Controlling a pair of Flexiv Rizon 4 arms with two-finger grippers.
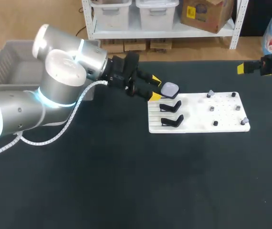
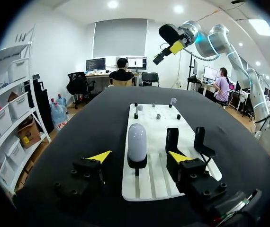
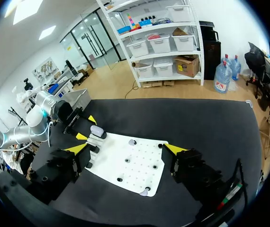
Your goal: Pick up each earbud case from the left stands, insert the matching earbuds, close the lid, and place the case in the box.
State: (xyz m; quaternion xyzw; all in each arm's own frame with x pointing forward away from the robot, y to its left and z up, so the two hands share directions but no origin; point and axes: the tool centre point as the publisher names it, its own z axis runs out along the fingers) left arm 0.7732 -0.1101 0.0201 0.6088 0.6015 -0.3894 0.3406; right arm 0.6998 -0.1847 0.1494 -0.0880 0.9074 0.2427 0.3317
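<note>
A pale lilac earbud case [image 1: 169, 89] stands upright on the farthest of three black stands at the left end of the white board [image 1: 198, 125]. My left gripper [image 1: 155, 88] is level with it, open. In the left wrist view the case [image 2: 137, 140] stands between and just ahead of the yellow fingertips [image 2: 178, 156], with a gap on both sides. The other two stands [image 1: 171, 106] are empty. Small grey earbuds [image 1: 210, 93] sit on pegs on the board's right half. My right gripper [image 1: 243, 68] hangs open beyond the board's far right corner, holding nothing; its own view looks down on the board [image 3: 139, 177].
A grey plastic box [image 1: 12, 62] sits at the table's far left, behind my left arm. The black table [image 1: 126, 181] stretches bare in front of the board.
</note>
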